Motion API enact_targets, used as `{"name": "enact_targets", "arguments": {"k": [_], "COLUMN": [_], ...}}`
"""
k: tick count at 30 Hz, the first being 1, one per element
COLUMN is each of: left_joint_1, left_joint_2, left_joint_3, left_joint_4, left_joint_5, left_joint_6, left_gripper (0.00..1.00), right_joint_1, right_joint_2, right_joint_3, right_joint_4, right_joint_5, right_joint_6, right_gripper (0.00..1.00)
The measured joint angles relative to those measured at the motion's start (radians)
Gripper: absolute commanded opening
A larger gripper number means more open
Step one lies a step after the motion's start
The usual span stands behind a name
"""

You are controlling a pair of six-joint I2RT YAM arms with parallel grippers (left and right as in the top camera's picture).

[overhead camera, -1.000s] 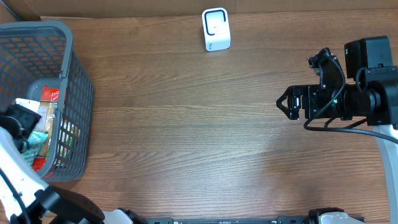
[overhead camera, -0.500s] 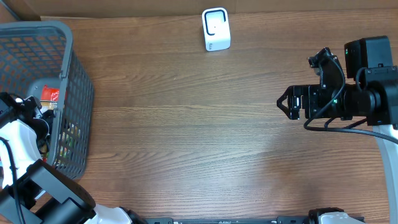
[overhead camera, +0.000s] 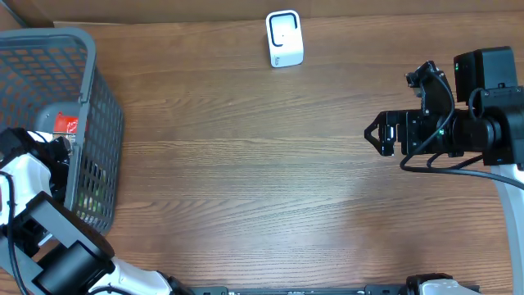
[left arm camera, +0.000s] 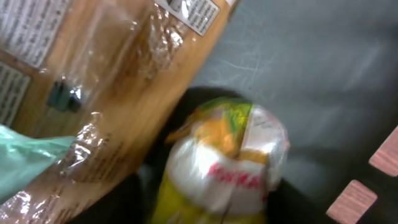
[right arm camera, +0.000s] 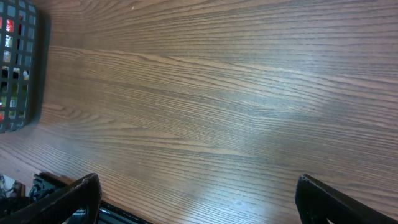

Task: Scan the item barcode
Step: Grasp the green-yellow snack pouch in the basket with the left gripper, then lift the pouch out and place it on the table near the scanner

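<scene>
- We see the left gripper [overhead camera: 56, 150] inside the basket [overhead camera: 90, 98]; its grip we cannot tell.
- The yellow-white packet [left arm camera: 224, 162] lies in the basket.
- The right gripper [right arm camera: 198, 182] hangs spread wide, well apart from the basket.

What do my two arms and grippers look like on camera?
Right arm: black blocky housings, white lower link, a looping black cable, small green light. Right gripper: black, two-fingered. Left arm: white link with black joints; its gripper is hidden.
</scene>
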Motion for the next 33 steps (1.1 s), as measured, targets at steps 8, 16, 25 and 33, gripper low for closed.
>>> {"name": "enact_targets", "arguments": {"k": [8,16,25,33], "left_joint_1": [0.0,0.0,0.0,-0.063], "left_joint_2": [-0.001,0.011,0.027,0.027], "left_joint_3": [0.002,0.102,0.652,1.159], "left_joint_4": [-0.007,-0.145,-0.415,-0.632], "left_joint_5": [0.0,-0.002,-0.003,0.133], "left_joint_6": [0.002,-0.033,-0.155,-0.238], "left_gripper": [0.04,0.04,0.04,0.04], "right_joint_1": [0.0,0.0,0.0,0.0], "right_joint_2": [0.0,0.0,0.0,0.0], "right_joint_3": [0.0,0.0,0.0,0.0], "right_joint_4": [0.003,0.003,0.002,-0.001], "right_joint_5": [0.0,0.0,0.0,0.0], "right_joint_6": [0.0,0.0,0.0,0.0], "right_gripper": [1.0,1.0,1.0,1.0]}}
